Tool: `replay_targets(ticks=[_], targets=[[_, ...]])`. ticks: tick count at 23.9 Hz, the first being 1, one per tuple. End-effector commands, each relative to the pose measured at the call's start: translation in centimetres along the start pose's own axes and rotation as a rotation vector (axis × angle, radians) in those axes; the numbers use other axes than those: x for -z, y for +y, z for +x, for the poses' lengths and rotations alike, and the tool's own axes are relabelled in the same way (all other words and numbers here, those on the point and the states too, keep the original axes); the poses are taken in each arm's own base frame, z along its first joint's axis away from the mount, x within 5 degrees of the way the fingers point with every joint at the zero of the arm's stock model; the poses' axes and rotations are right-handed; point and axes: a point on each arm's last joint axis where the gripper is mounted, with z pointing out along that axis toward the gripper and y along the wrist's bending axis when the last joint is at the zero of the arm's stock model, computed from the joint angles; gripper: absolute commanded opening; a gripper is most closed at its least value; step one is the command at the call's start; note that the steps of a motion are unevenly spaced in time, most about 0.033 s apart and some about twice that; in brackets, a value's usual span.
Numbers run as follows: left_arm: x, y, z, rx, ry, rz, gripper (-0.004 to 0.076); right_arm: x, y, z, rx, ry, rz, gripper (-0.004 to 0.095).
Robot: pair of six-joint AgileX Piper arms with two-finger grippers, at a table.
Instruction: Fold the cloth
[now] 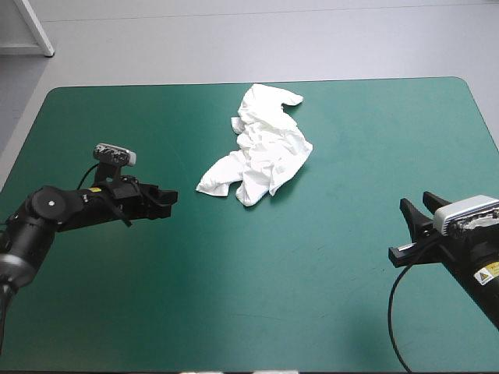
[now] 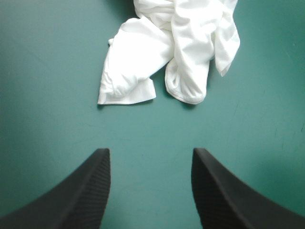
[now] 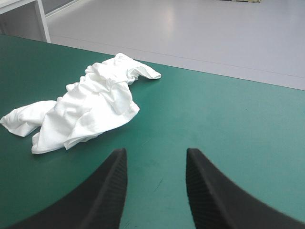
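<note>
The white T-shirt (image 1: 261, 146) lies in a crumpled heap on the teal-green cover, toward the table's far middle. A sleeve end (image 2: 126, 90) points at my left gripper (image 2: 150, 155), which stands open just short of the cloth with nothing between its fingers. In the high view that left gripper (image 1: 166, 201) sits left of the heap's near corner. My right gripper (image 1: 412, 218) is open too, far off near the table's right edge. From its wrist view the T-shirt (image 3: 88, 105) lies well ahead and to one side of the right gripper (image 3: 156, 155).
The teal-green cover (image 1: 296, 280) is bare between the two arms and along the near edge. The table's far edge (image 1: 257, 82) runs just behind the heap.
</note>
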Motion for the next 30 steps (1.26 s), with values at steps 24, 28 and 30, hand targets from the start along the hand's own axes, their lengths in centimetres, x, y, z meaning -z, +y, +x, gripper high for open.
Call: replay_targets(ticks=[24, 28, 30], targets=[[-16.5, 2.8, -3.5, -0.173, 0.209, 0.097, 0.0022, -3.9, -0.8, -3.7, -0.053, -0.022, -0.011, 0.0459], [-16.2, 2.9, -3.5, -0.184, 0.216, 0.095, 0.0019, -7.4, -0.5, -4.9, -0.056, 0.020, -0.117, 0.0459], [-15.9, 2.9, -3.7, -0.187, 0.218, 0.081, 0.0019, -9.7, -0.5, -5.0, -0.062, 0.055, -0.146, 0.0459]])
